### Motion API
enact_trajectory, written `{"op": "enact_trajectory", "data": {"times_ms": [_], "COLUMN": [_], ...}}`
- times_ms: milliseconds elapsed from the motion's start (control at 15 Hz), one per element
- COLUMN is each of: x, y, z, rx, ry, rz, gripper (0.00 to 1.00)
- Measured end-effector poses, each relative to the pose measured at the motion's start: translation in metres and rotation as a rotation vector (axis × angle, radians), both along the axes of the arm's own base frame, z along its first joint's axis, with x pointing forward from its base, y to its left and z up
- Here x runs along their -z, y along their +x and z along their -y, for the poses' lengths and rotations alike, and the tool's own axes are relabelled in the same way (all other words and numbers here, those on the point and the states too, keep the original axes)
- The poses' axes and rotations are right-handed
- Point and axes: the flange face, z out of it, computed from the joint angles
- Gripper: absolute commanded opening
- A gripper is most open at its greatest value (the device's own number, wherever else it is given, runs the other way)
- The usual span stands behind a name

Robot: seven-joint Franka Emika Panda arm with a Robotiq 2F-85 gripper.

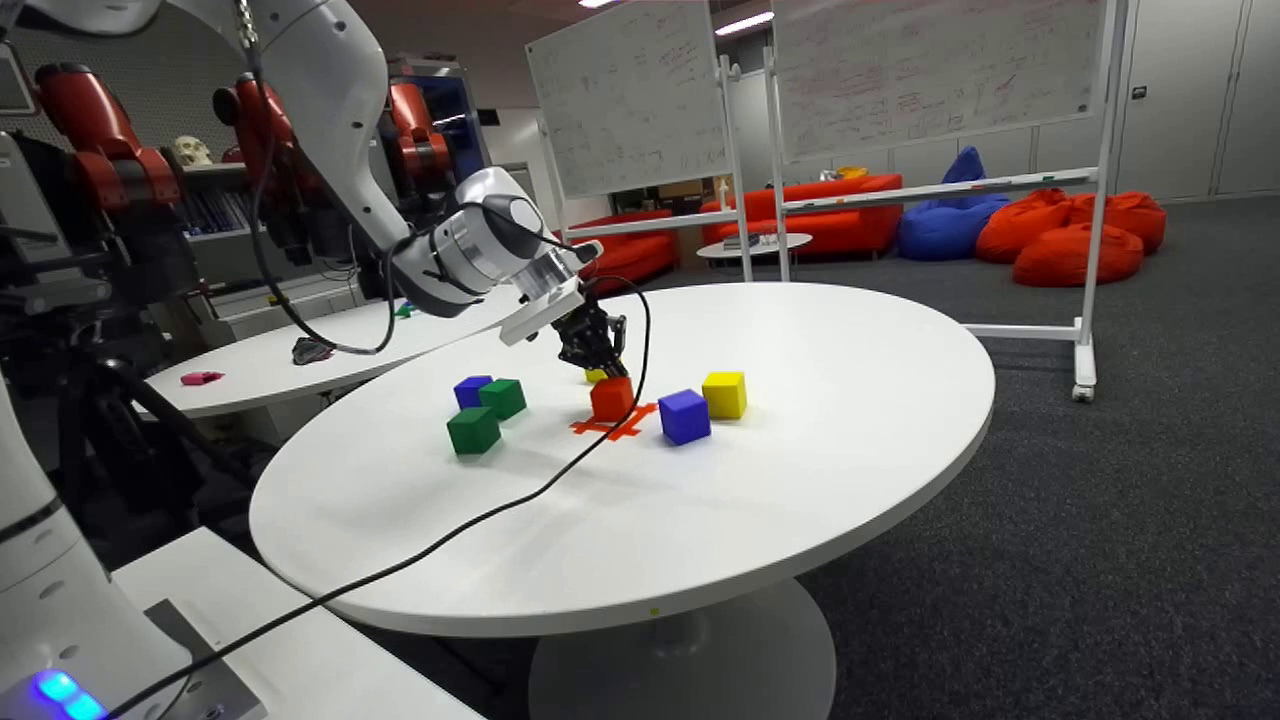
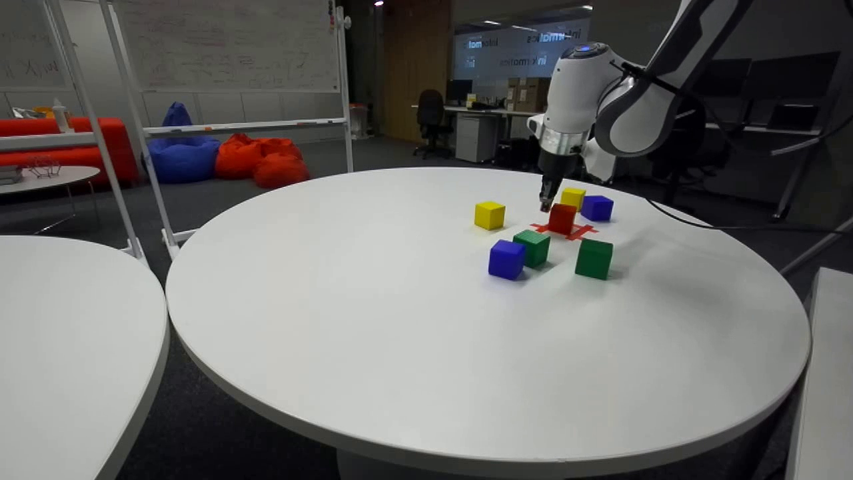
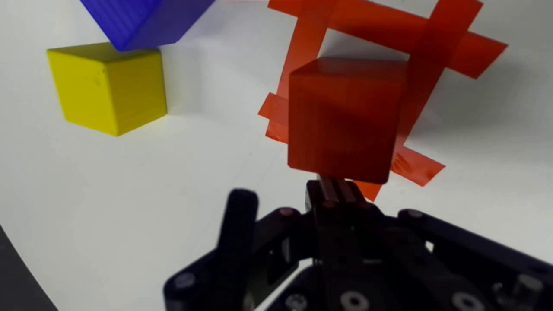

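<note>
Gripper (image 3: 337, 186), lower centre, wrist view: fingers pressed together, holding nothing. Red block (image 3: 345, 123), near centre, just beyond. Yellow block (image 3: 88, 90), upper left.

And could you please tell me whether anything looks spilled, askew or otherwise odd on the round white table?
Nothing looks spilled or damaged. Slightly askew, though: beside the shut black gripper, the plain red cube sits turned against the crossed red tape strips around it; in the wrist view, their edges aren't parallel.
</note>
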Motion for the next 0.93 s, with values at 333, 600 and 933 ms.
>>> {"op": "enact_trajectory", "data": {"times_ms": [333, 600, 933], "x": [-0.018, -0.017, -0.015], "y": [-0.011, -0.012, -0.012], "z": [-0.005, -0.005, -0.005], "rx": [0.003, 0.004, 0.004], "ry": [-0.009, -0.009, -0.01], "rz": [0.027, 0.025, 0.021], "gripper": [0.01, 0.0, 0.0]}}
